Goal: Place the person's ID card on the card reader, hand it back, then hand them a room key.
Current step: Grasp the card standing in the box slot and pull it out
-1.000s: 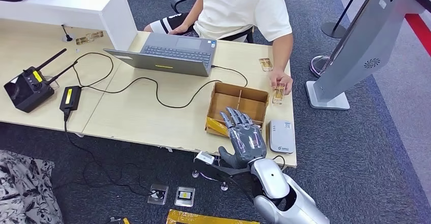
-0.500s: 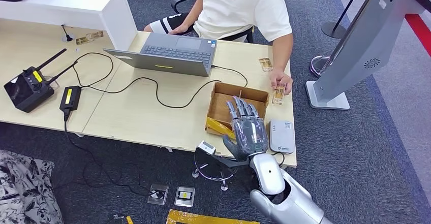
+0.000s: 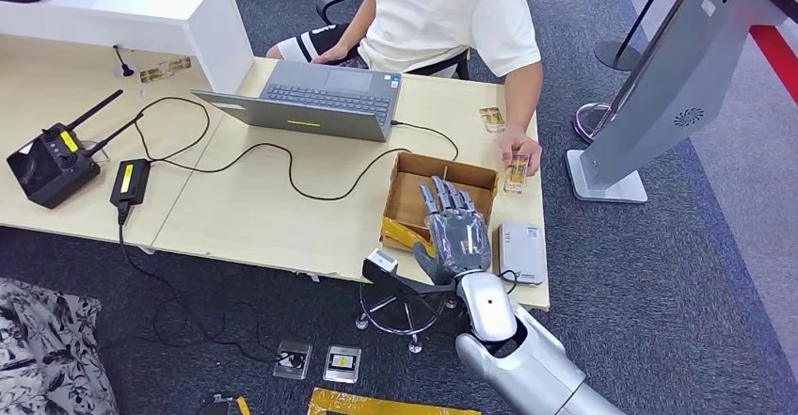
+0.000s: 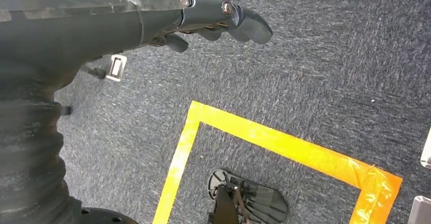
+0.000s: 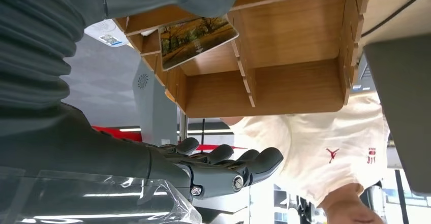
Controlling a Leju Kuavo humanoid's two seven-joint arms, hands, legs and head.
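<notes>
My right hand [image 3: 454,230] hovers with fingers spread and nothing in it, over the near side of a wooden divided box [image 3: 449,167]. In the right wrist view the right hand [image 5: 208,168] faces the wooden box [image 5: 284,82], where a card with an autumn picture [image 5: 195,38] lies in a compartment. The grey card reader [image 3: 521,251] lies just right of my hand at the table's front corner. A person's hand [image 3: 522,150] rests on a card [image 3: 515,174] at the table's right edge. My left hand [image 4: 218,21] hangs over carpet, holding nothing.
A second card [image 3: 491,119] lies by the person's arm. A laptop [image 3: 320,100] with a black cable, a power brick [image 3: 129,182] and a black remote [image 3: 52,164] sit further left. A grey kiosk [image 3: 659,86] stands right of the table. Yellow tape [image 4: 284,142] marks the floor.
My right hand has risen from the table's front edge and moved forward over the wooden box. The person's hand and the cards have stayed put.
</notes>
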